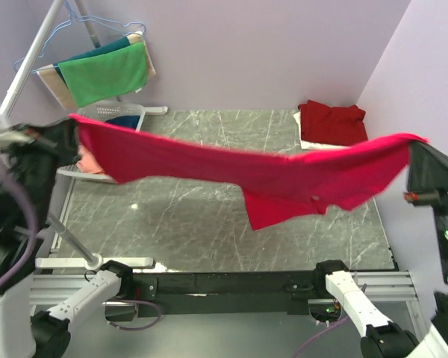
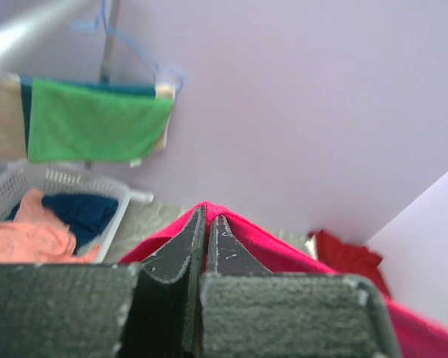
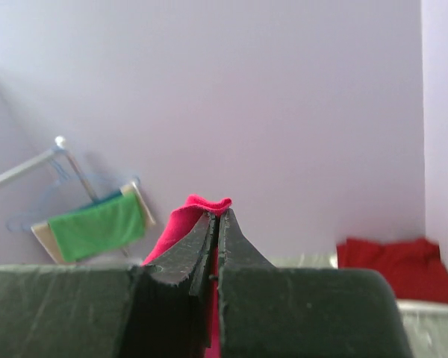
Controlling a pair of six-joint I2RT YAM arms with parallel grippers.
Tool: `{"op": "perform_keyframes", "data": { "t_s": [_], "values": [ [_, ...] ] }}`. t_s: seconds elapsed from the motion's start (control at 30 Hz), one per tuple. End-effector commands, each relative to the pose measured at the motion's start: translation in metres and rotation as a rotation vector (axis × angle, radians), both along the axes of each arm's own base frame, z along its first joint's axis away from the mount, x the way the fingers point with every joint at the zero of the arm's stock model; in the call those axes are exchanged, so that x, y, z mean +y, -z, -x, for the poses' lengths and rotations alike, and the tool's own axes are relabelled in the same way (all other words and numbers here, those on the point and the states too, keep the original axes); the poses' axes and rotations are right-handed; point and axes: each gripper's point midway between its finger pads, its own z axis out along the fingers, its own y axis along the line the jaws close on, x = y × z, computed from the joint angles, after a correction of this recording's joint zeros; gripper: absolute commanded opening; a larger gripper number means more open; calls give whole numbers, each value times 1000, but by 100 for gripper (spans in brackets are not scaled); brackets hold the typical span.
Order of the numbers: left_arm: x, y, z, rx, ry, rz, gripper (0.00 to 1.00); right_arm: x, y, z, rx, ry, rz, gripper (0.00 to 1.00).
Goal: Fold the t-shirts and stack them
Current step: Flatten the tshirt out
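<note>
A bright pinkish-red t-shirt (image 1: 239, 170) hangs stretched in the air across the table, sagging in the middle with a sleeve drooping. My left gripper (image 1: 73, 123) is shut on its left end; the cloth folds over the tips in the left wrist view (image 2: 207, 216). My right gripper (image 1: 417, 142) is shut on its right end; the cloth pokes above the tips in the right wrist view (image 3: 217, 212). A darker maroon-red t-shirt (image 1: 332, 121) lies folded at the far right corner. Salmon-orange (image 2: 26, 235) and navy (image 2: 82, 212) shirts lie in the basket.
A white laundry basket (image 1: 112, 112) stands at the far left. A drying rack (image 1: 67, 30) behind it holds green (image 1: 104, 73), teal and beige towels. The grey marble tabletop (image 1: 194, 224) lies under the hanging shirt. Lilac walls close in the back and right.
</note>
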Motion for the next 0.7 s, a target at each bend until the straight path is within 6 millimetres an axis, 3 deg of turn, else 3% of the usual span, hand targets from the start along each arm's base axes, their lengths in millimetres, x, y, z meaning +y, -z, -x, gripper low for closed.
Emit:
{"op": "perform_keyframes", "data": {
  "t_s": [0.0, 0.07, 0.13, 0.17, 0.2, 0.23, 0.27, 0.3, 0.33, 0.37, 0.4, 0.43, 0.47, 0.5, 0.53, 0.57, 0.6, 0.63, 0.67],
  "values": [
    [1, -21, -3, -67, -11, -12, 1, -1, -27, -5, -72, 17, 32, 0],
    [-3, -26, -21, -52, -20, -34, 1, -3, -34, -18, -85, 33, 23, 0],
    [-7, -24, -41, -27, -36, -54, 1, -1, -35, -44, -79, 41, 18, 0],
    [-15, -16, -65, 3, -38, -66, 1, -3, -33, -58, -61, 59, 9, 0],
    [-19, -11, -77, 22, -40, -71, 1, 0, -25, -89, -8, 61, 7, 0],
    [-24, -4, -91, 46, -43, -76, 1, 0, -22, -106, 10, 70, 1, 0],
    [-33, 17, -118, 107, -41, -95, 1, -1, -16, -124, 41, 84, -6, 0],
    [-37, 27, -132, 130, -47, -95, 1, 1, 4, -161, 115, 95, -6, 0],
    [-42, 38, -145, 159, -47, -91, 1, 1, 13, -180, 145, 107, -3, 0],
    [-50, 68, -168, 232, -51, -109, 1, 1, 25, -199, 182, 119, -7, 0],
    [-53, 80, -180, 249, -56, -103, 1, 3, 54, -234, 259, 133, -1, 0],
    [-61, 115, -198, 324, -53, -115, 1, 4, 72, -252, 306, 139, 5, 0],
    [-64, 130, -206, 356, -53, -120, 1, 6, 88, -268, 345, 141, -1, 0],
    [-67, 147, -214, 388, -58, -121, 1, 11, 123, -297, 423, 131, 0, 0],
    [-72, 185, -226, 467, -63, -128, 1, 15, 141, -310, 460, 120, 1, 0],
    [-73, 205, -232, 509, -75, -134, 1, 17, 159, -322, 495, 115, -5, 0],
    [-74, 222, -236, 538, -83, -134, 1, 23, 194, -344, 558, 102, -11, 0],
    [-77, 258, -242, 614, -95, -136, 1, 27, 212, -355, 594, 88, -16, 0],
    [-74, 275, -244, 649, -123, -140, 1, 30, 229, -365, 628, 80, -21, 0]
  ]
}}
